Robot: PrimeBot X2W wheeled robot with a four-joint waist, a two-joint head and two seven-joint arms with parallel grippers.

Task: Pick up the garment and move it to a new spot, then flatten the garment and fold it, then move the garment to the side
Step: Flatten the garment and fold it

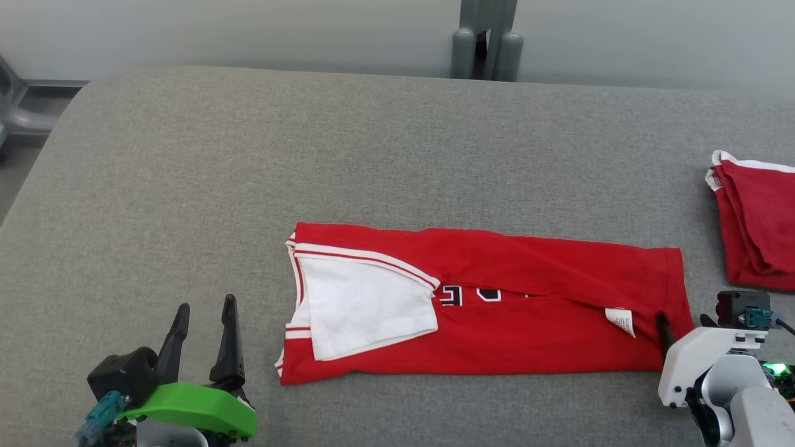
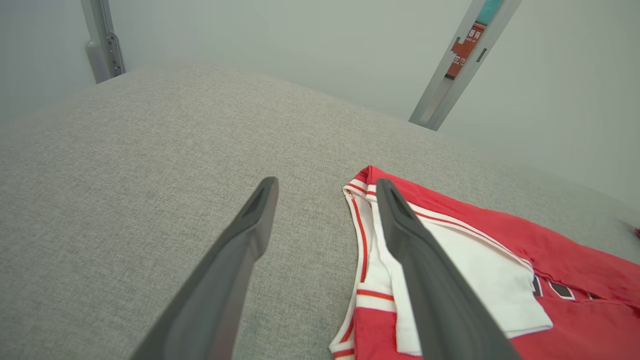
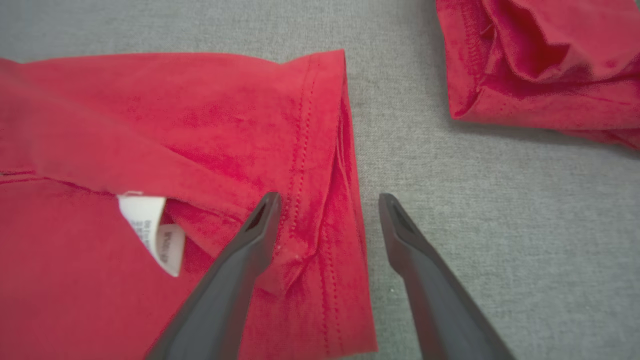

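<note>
In the head view the folded red garment is seen lying lengthwise on the middle of the grey desk, with a second red cloth close by at the right. Its stitched hem and a white label are shown in the right wrist view, and its striped neckline in the left wrist view. The left end effector is held wide apart beside the neckline, with nothing gripped. The right end effector is spread wide across the hem edge, one finger over cloth and one over desk, and nothing is held.

Grey fabric surface before a pale wall, grey post behind
</note>
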